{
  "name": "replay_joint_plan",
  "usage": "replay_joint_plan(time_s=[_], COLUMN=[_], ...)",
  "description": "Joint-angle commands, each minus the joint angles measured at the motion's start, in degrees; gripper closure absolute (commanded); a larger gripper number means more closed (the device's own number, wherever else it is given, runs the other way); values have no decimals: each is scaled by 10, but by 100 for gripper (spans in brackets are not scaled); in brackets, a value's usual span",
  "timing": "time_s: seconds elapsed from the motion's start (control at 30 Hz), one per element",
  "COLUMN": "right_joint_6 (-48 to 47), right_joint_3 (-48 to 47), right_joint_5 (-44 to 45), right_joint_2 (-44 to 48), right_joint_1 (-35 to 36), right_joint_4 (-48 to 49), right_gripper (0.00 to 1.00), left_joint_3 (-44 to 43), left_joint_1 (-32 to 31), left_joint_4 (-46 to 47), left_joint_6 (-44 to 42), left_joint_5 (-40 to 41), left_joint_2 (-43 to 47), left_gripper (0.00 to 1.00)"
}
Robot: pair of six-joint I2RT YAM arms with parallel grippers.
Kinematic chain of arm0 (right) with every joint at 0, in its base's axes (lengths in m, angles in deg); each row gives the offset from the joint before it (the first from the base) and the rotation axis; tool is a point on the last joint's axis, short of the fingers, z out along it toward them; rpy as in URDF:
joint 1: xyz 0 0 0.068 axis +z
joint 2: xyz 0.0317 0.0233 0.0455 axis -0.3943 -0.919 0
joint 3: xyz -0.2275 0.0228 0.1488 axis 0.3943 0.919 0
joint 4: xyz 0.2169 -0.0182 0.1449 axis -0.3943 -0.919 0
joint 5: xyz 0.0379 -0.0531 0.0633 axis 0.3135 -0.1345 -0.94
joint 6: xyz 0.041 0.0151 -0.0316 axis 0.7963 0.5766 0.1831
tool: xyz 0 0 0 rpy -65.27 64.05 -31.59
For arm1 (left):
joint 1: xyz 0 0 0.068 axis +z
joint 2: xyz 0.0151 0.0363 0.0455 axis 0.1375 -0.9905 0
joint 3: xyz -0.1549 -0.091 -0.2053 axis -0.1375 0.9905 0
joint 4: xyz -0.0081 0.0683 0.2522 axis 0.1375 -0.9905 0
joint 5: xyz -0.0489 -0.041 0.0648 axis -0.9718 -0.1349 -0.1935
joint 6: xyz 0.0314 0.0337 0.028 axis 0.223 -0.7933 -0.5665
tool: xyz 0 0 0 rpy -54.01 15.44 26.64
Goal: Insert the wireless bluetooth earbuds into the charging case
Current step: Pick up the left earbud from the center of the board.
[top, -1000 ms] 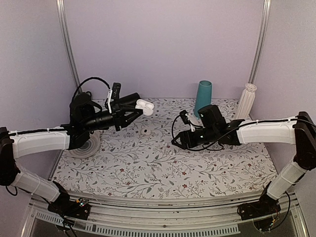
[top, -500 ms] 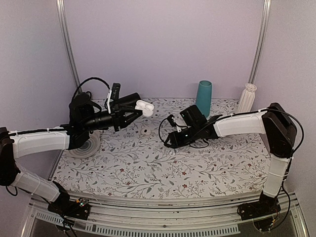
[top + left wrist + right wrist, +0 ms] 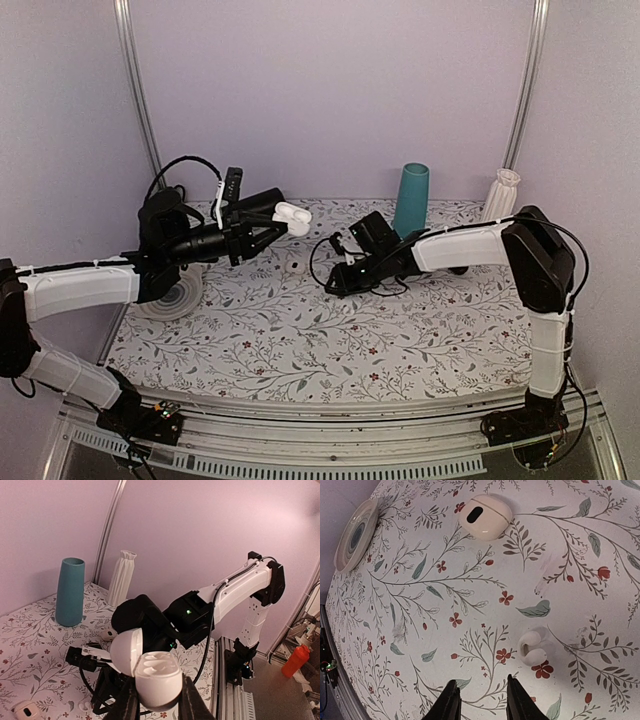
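The white charging case (image 3: 157, 677) is held up in the air with its lid (image 3: 126, 650) swung open and its moulded wells showing. My left gripper (image 3: 159, 702) is shut on its lower body. From above, the case (image 3: 291, 213) hangs over the back left of the table in my left gripper (image 3: 278, 224). One white earbud (image 3: 532, 648) lies on the flowered cloth. My right gripper (image 3: 482, 700) hovers low over the cloth, open, nothing between its fingers, and the earbud sits ahead and a little to the left of them. The right gripper (image 3: 337, 280) is near the table's middle.
A white round piece with a dark centre (image 3: 485, 516) lies further ahead, also seen from above (image 3: 295, 267). A grey ringed plate (image 3: 170, 295) sits at the left edge. A teal vase (image 3: 412, 198) and a white ribbed vase (image 3: 502, 203) stand at the back right.
My right arm has swung left, from the right half toward the table's middle, with its gripper low over the cloth. The left arm and the case have stayed where they were.
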Motion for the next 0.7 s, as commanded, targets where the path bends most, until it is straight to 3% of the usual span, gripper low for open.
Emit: replay_joint_plan(time_s=[0.0, 0.67], right_joint_6=[-30, -70], right_joint_3=[-27, -72], right_joint_5=[15, 29], right_joint_2=[-29, -62], right_joint_1=[2, 8], right_joint_4=[-12, -41], right_gripper=[69, 70], left_joint_3=[-3, -5], left_joint_1=[8, 13], left_joint_4=[12, -3], left_joint_6=[4, 3], left_joint_5=[-3, -6], left_joint_2=[12, 21], left_gripper=[100, 100])
